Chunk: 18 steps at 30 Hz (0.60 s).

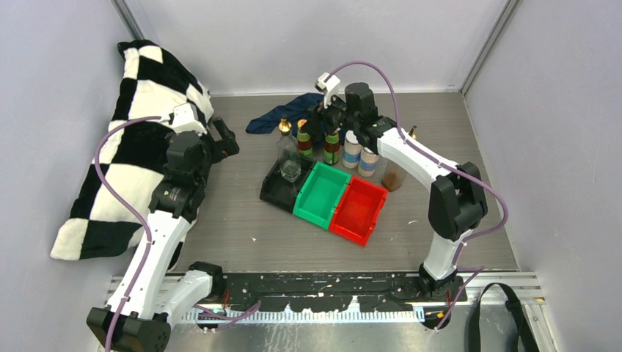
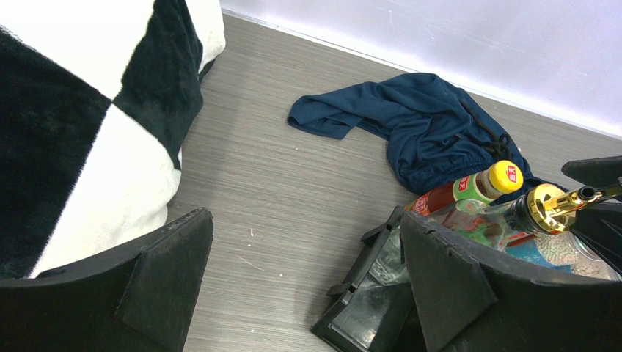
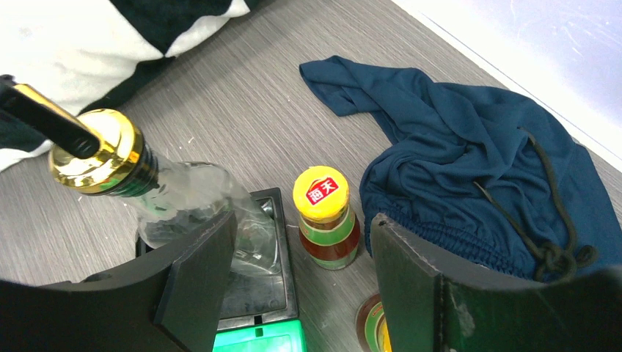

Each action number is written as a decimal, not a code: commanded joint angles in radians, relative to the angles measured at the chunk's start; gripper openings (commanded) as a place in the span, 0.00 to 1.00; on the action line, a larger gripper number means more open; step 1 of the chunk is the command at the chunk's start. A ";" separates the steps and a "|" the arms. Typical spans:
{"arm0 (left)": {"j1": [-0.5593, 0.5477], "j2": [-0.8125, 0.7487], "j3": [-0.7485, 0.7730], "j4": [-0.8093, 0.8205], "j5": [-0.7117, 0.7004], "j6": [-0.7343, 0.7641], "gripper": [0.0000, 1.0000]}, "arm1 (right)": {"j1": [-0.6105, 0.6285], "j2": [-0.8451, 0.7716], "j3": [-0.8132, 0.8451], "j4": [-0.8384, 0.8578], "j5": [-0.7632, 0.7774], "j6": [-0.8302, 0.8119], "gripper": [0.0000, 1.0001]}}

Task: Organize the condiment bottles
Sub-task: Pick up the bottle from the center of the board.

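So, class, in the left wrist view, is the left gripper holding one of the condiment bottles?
No: the left gripper stands wide open over the table, with nothing between its jaws.

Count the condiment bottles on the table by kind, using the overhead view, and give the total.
Clear glass bottles with gold pourers: 2 (one stands in the black bin, one is partly behind the right arm)
Dark bottles with yellow caps: 2
White-capped jars: 2
Total: 6
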State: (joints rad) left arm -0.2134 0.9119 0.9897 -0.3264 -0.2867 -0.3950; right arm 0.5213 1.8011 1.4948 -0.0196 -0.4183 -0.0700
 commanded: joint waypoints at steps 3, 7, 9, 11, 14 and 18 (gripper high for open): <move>0.009 0.000 -0.003 0.046 0.014 -0.016 1.00 | -0.003 0.031 0.148 -0.133 0.007 -0.042 0.73; 0.010 0.002 -0.002 0.047 0.017 -0.019 1.00 | -0.003 0.069 0.261 -0.267 0.009 -0.055 0.73; 0.012 0.004 -0.002 0.047 0.020 -0.022 1.00 | -0.003 0.089 0.311 -0.319 0.010 -0.058 0.73; 0.012 0.003 -0.003 0.046 0.020 -0.022 1.00 | -0.004 0.111 0.353 -0.363 0.020 -0.065 0.73; 0.012 -0.001 -0.005 0.047 0.018 -0.024 1.00 | -0.003 0.137 0.391 -0.405 0.023 -0.075 0.73; 0.012 0.001 -0.005 0.047 0.018 -0.025 1.00 | -0.004 0.155 0.410 -0.434 0.024 -0.084 0.72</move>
State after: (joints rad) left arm -0.2073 0.9165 0.9844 -0.3264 -0.2760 -0.4126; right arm 0.5213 1.9411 1.8557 -0.3847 -0.4019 -0.1322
